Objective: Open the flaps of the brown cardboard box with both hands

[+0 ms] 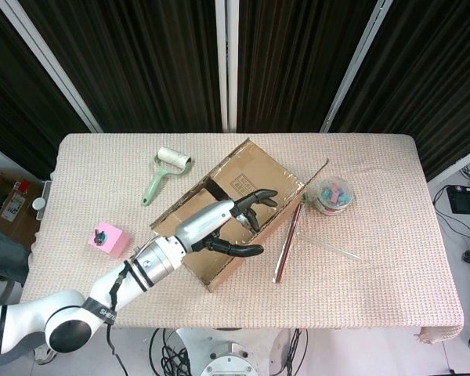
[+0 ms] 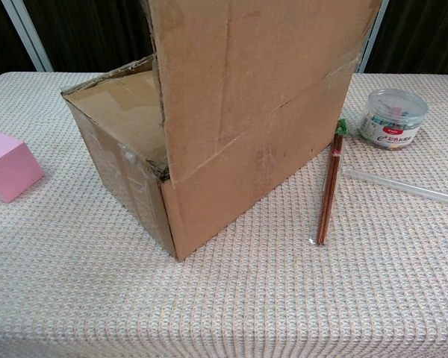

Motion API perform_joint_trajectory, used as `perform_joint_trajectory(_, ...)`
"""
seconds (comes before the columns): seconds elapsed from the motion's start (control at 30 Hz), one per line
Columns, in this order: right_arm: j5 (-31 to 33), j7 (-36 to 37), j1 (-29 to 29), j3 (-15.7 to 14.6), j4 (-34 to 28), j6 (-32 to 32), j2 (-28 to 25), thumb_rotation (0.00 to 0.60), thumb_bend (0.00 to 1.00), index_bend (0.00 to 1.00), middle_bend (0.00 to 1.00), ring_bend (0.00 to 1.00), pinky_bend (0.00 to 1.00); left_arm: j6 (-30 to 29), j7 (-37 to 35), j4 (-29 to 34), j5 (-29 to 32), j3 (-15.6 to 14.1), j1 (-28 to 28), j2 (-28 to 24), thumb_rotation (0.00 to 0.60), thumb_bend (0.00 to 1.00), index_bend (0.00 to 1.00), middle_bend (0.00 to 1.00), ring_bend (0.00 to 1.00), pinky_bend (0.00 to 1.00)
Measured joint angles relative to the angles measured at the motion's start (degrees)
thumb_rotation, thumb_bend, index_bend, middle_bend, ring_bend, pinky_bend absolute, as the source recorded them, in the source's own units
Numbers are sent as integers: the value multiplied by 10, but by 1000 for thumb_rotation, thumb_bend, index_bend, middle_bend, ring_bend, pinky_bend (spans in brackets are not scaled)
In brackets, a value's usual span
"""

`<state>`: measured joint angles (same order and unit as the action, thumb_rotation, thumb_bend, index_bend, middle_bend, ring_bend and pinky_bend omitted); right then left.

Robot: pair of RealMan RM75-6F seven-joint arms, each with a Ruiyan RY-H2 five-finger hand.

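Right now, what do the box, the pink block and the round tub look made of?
Box: brown corrugated cardboard, matte, creased, with glossy clear tape traces.
Pink block: smooth, matte; maybe plastic or foam, can't tell.
Round tub: clear glossy plastic, coloured contents showing through.

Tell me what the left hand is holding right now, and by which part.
Nothing is gripped. The left hand reaches over the open cardboard box, fingers spread, beside the raised flap. Contact cannot be told.
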<state>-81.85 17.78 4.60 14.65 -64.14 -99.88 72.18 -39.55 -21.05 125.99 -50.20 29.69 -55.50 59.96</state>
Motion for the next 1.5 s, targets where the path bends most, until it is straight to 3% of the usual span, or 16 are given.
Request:
perform_joint_trajectory(0.4, -3, 5, 0, -2, 7, 6, 4, 600, 316, 0, 0, 0, 0, 110, -101, 17, -17, -9, 10, 2, 197, 0, 59, 116, 283, 208)
perform_joint_trajectory(0.6, -5, 6, -1, -2, 5, 5, 3, 600, 315, 0, 0, 0, 0, 112, -109, -4, -54, -10, 19, 11, 193, 0, 59, 107, 229, 208)
perform_joint_trajectory(0.83, -7, 3, -3, -3, 0, 2, 1, 600, 315, 0, 0, 0, 0, 49, -21, -37, -91, -39, 24, 17, 192, 0, 59, 107, 197, 208)
perform_joint_trajectory(1.07, -12, -5, -6, -4, -13, -4, -5, 600, 315, 0, 0, 0, 0, 18, 126, -93, -132, -106, 20, 15, 201, 0, 63, 172, 191, 209)
perform_joint_trajectory(1.17, -13, -7, -7, -5, -17, -5, -6, 600, 315, 0, 0, 0, 0, 11, 176, -121, -140, -134, 15, 16, 206, 0, 112, 176, 191, 214)
perform_joint_trajectory(1.37, -14, -8, -11, -6, -21, -7, -7, 600, 315, 0, 0, 0, 0, 2, 224, -167, -137, -166, 3, 39, 204, 0, 232, 175, 184, 214)
perform_joint_trajectory(1.5, -12, -6, -13, -6, -21, -7, -8, 600, 315, 0, 0, 0, 0, 8, 229, -182, -125, -171, -6, 50, 210, 0, 242, 171, 171, 214)
